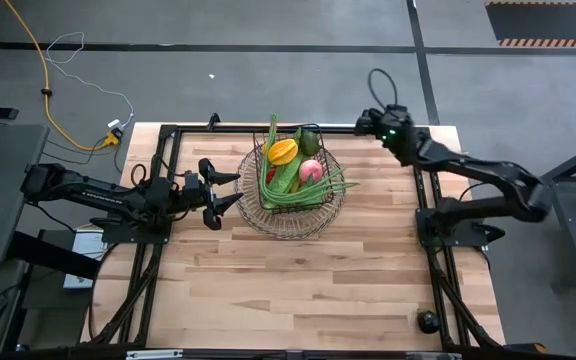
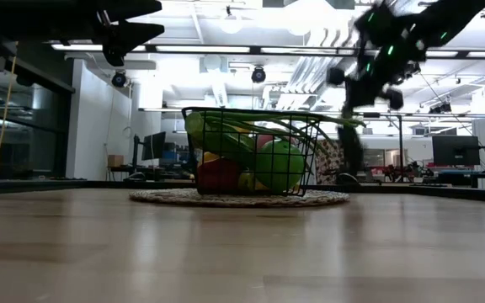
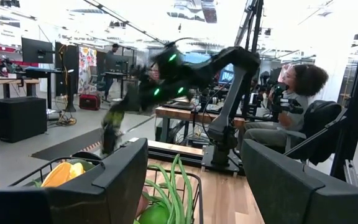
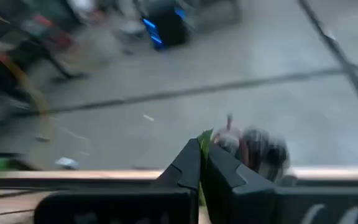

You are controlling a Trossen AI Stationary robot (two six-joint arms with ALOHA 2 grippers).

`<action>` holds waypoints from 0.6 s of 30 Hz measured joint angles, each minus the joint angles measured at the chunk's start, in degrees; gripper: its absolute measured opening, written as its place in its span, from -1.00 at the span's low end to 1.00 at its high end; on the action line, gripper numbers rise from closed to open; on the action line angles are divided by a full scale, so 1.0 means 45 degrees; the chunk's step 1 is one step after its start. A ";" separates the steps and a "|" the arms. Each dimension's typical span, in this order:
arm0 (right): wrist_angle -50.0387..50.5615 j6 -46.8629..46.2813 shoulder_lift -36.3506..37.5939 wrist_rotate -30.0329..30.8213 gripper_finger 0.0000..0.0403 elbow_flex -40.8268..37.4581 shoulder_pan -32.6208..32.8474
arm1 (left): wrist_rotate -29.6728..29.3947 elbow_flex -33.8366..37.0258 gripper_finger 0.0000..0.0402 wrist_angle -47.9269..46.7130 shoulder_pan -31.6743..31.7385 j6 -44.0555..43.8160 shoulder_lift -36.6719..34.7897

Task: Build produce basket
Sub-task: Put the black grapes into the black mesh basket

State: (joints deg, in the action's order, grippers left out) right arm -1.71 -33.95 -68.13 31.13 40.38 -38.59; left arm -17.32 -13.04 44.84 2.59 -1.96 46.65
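Observation:
The dark wire basket stands on a round woven mat at the table's middle. It holds an orange fruit, a pink apple, green fruit and long green beans that stick out over its rim. My left gripper hovers open just left of the basket, higher than its rim. My right gripper is raised over the table's far edge, right of and beyond the basket, shut on a long green piece that looks like a bean. My right gripper pinches the green piece by its upper end between the two shut fingers. The piece is lifted clear and hangs down below the fingers. Motion blur hides its exact shape.
A small black round object lies by the near right corner. Dark frame rails run along the table's left, right and far sides. Bare wood lies on the near side of the basket. A person sits beyond the table.

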 joint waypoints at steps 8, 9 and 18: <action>-0.0099 0.1600 0.2696 -0.0747 -1.00 0.1192 0.1823 | 0.0000 0.0000 0.22 0.0000 -0.0005 0.0000 0.0000; 0.0013 0.1721 0.2769 -0.0758 -1.00 0.1451 0.2001 | 0.0000 0.0001 0.22 0.0000 -0.0005 0.0000 0.0000; 0.1710 0.2638 0.2021 -0.0567 -1.00 0.3827 0.3128 | 0.0000 0.0001 0.22 0.0000 -0.0005 0.0000 0.0000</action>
State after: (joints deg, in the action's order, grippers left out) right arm 5.98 -22.08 -59.03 28.58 57.60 -24.51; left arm -17.32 -13.04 44.84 2.57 -1.96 46.65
